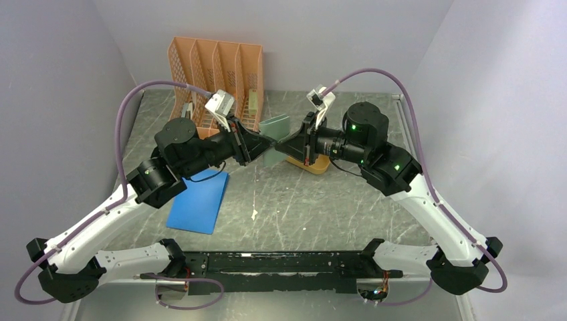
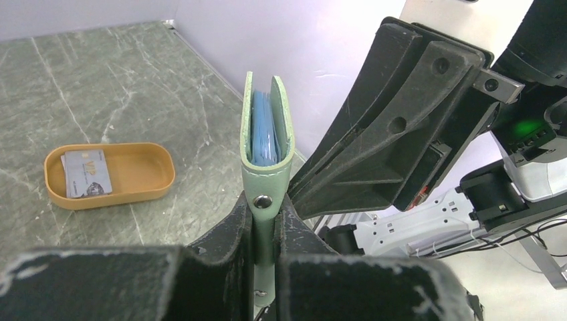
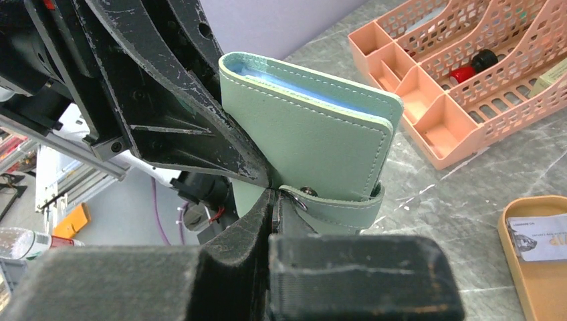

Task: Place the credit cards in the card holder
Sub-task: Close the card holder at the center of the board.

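Observation:
The sage-green card holder [image 1: 275, 126] hangs above the table between both arms, folded nearly shut, with blue inner pockets [image 2: 265, 130] showing at its open edge. My left gripper [image 2: 266, 202] is shut on its side edge by a snap button. My right gripper [image 3: 275, 198] is shut on the end of its snap tab [image 3: 341, 204]. The two grippers meet tip to tip [image 1: 274, 144]. The credit cards [image 2: 85, 172] lie in the mustard-yellow oval tray [image 2: 144, 190]; one card [image 3: 539, 237] also appears in the right wrist view.
The yellow tray [image 1: 319, 166] sits just under my right gripper. A flat blue pad [image 1: 198, 200] lies near the left arm. An orange mesh organiser [image 1: 217, 70] stands at the back, with small items in its compartments [image 3: 468, 67]. Walls close in on both sides.

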Robot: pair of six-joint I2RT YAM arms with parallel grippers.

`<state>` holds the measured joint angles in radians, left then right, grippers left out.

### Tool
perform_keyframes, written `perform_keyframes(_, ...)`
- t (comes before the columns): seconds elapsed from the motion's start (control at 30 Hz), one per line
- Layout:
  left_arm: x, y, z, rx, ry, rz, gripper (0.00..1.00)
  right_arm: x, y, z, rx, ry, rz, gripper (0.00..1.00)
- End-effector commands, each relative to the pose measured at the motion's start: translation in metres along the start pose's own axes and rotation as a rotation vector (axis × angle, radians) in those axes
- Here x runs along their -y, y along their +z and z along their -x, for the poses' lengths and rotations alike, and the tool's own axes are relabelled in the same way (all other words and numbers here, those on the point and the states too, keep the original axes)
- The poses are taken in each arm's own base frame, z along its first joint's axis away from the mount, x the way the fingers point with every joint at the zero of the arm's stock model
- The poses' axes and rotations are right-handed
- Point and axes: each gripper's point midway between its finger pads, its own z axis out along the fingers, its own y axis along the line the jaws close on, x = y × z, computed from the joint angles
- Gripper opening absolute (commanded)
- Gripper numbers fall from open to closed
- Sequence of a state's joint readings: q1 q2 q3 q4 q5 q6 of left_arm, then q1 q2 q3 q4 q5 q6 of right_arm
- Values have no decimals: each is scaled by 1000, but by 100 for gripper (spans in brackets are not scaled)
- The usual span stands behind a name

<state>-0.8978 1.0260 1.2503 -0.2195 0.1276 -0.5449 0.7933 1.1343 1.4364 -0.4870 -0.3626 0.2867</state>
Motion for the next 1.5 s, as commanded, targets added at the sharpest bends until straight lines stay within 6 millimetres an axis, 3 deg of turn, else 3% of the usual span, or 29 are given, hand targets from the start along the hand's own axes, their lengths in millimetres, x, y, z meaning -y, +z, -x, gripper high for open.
perform_keyframes(0.0, 103, -25, 13, -34, -25, -452, 5, 11, 27, -1, 4, -3, -14, 0)
perform_keyframes(0.23, 78, -26, 15, 2, 23, -309, 5, 7, 13, 0, 21, -31, -11, 0)
perform_keyframes(0.27, 72, -26, 16, 14, 25, -276, 5, 4, 10, 1, 22, -39, 3, 4)
perform_keyframes(0.33, 59, -26, 17, 36, 27, -207, 5, -3, 3, 2, 23, -55, 30, 26)
perform_keyframes(0.43, 42, -27, 17, 60, 27, -122, 5, -14, -8, 5, 29, -74, 66, 50)
perform_keyframes(0.57, 29, -29, 16, 71, 22, -61, 5, -27, -24, 8, 29, -99, 103, 62)
perform_keyframes(0.8, 16, -34, 15, 93, 18, -2, 5, -26, -51, 21, 84, -143, 36, 66)
perform_keyframes(1.0, 10, -36, 4, 75, 10, 12, 5, -20, -61, 25, 148, -139, -15, 67)
perform_keyframes(1.2, 6, -39, -1, 74, 4, 18, 5, -17, -59, 18, 153, -118, -15, 67)
perform_keyframes(1.33, 8, -42, 2, 87, 3, 13, 5, -6, -47, 10, 131, -47, -55, 62)
perform_keyframes(1.47, 7, -40, 2, 79, 8, 18, 5, -10, -36, 11, 127, 2, -19, 59)
